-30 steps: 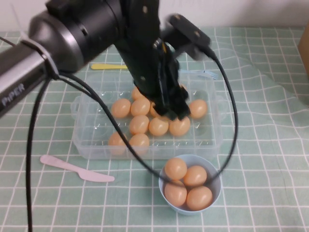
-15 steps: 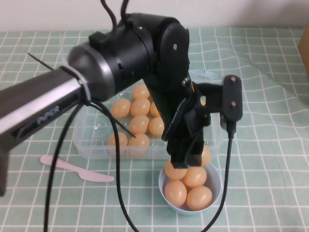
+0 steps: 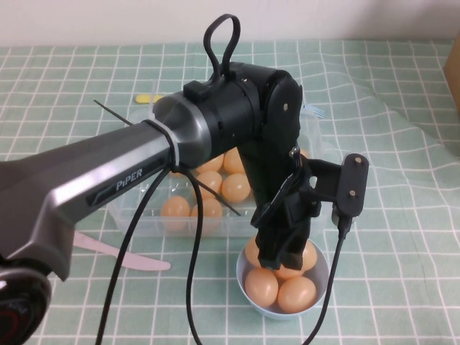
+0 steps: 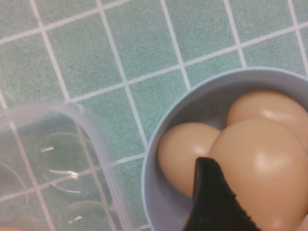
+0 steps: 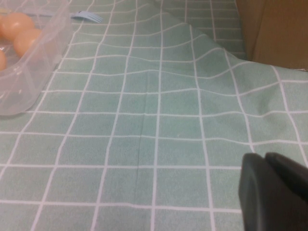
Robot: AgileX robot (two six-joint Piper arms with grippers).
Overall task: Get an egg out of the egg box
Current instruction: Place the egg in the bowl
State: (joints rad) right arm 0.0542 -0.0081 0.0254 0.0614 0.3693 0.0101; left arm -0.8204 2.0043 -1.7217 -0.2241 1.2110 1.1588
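The left gripper (image 3: 284, 248) is hanging over the light-blue bowl (image 3: 248, 287) near the desk's front edge, gripping the egg (image 4: 262, 166), which is touching the eggs already piled in the bowl; one dark finger (image 4: 211, 202) is showing against its shell in the left wrist view. The egg box (image 3: 136, 215) is sitting just behind the bowl toward the desk's middle, with more eggs (image 3: 176, 208) in its wells. Likely risk: the bowl is looking crowded, so a released egg may be rolling off the pile and over the rim, or the fingers may be knocking a neighbour on the way up. The arm's cable (image 3: 190, 287) is also trailing close by the box and could snag it. The right gripper (image 5: 274, 192) is parked over bare green checked cloth (image 5: 144, 144) toward the right edge, shut and empty.
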